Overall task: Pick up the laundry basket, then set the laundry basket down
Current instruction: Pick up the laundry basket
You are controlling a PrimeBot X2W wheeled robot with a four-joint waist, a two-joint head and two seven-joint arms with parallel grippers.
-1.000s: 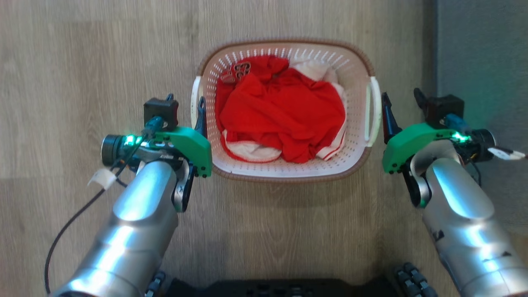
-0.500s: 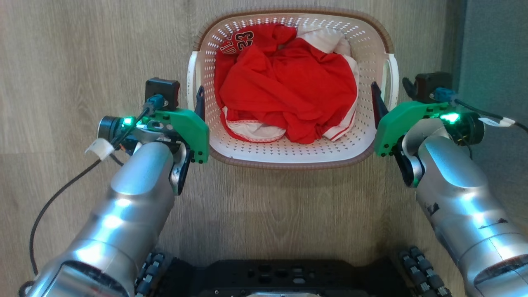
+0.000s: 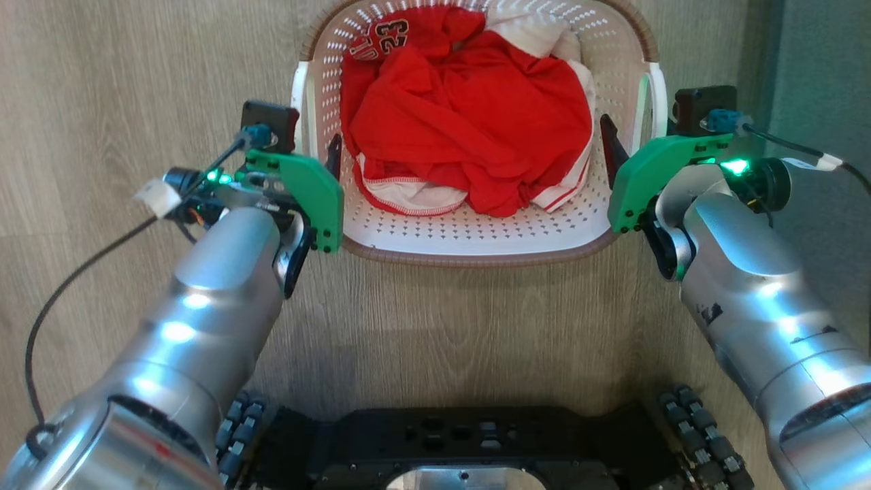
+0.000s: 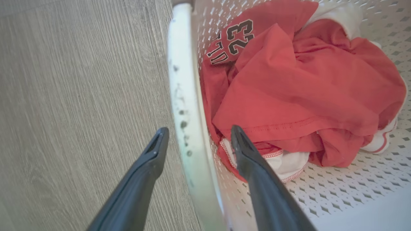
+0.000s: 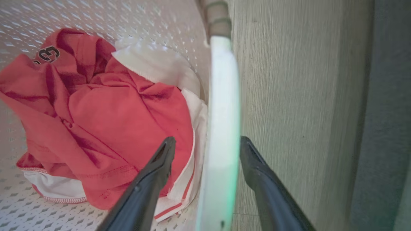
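basket point(image 3: 476, 256) handles sit inside left pincer point(image 4: 199, 129), right pincer point(image 5: 208, 138).

White rounded-rectangular laundry basket point(image 3: 476, 235): perforated plastic, smooth, slight sheen; rim point(image 3: 476, 257) brown, woven-look, ribbed; side handle point(image 4: 184, 96) white smooth plastic, scuffed with dark specks; red garment point(image 3: 469, 116): soft cloth, matt, creased, with flat printed numerals and stitched hems; white cloth point(image 3: 415, 197) beneath it, matt, red-stitched edge; floor point(image 3: 122, 82): pale wood-grain boards, matt, finely streaked; forearm point(image 3: 204, 306): silver metallic shell, glossy, with bright reflections; wrist bracket point(image 3: 306, 190): green plastic, smooth, matt; left gripper point(image 4: 199, 130): fingers point(image 4: 135, 192) dark grey, smooth, matt.
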